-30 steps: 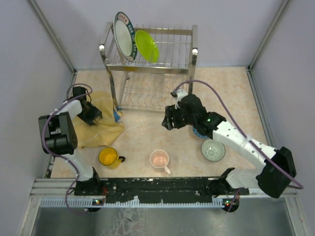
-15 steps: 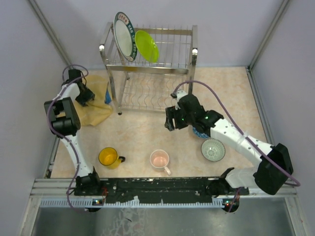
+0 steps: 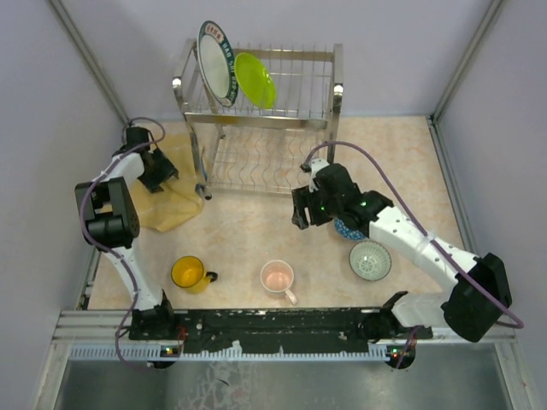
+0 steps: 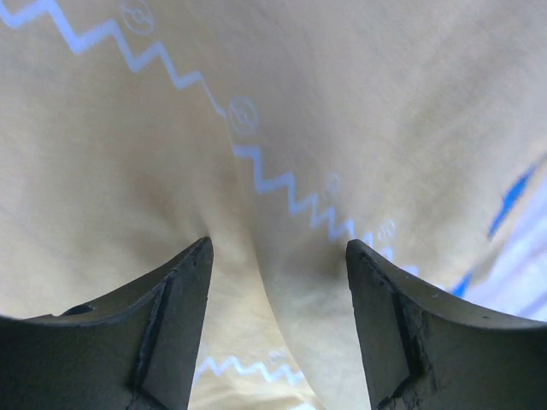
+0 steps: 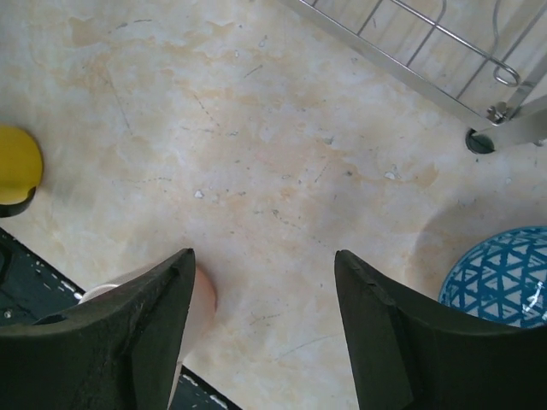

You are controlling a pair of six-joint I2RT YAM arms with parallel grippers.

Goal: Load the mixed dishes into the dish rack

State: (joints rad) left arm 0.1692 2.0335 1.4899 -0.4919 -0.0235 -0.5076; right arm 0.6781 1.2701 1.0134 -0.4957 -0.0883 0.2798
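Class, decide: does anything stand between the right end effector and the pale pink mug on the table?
Nothing visible does. Only bare tabletop lies between the open right end effector and the pale pink mug; the blue patterned bowl sits off to the other side.

Top view bright and evenly lit from above; focus sharp throughout; mild glare on the steel wires of the dish rack (image 3: 337, 89); soft, short shadows on the desk (image 3: 248, 241). Left wrist view close and slightly soft; yellow patterned cloth (image 4: 282, 120) well lit; left fingers (image 4: 162, 342) dark, underexposed. Right wrist view sharp; right fingers (image 5: 141, 333) dark; faint shadow beside the blue patterned bowl (image 5: 500, 273).
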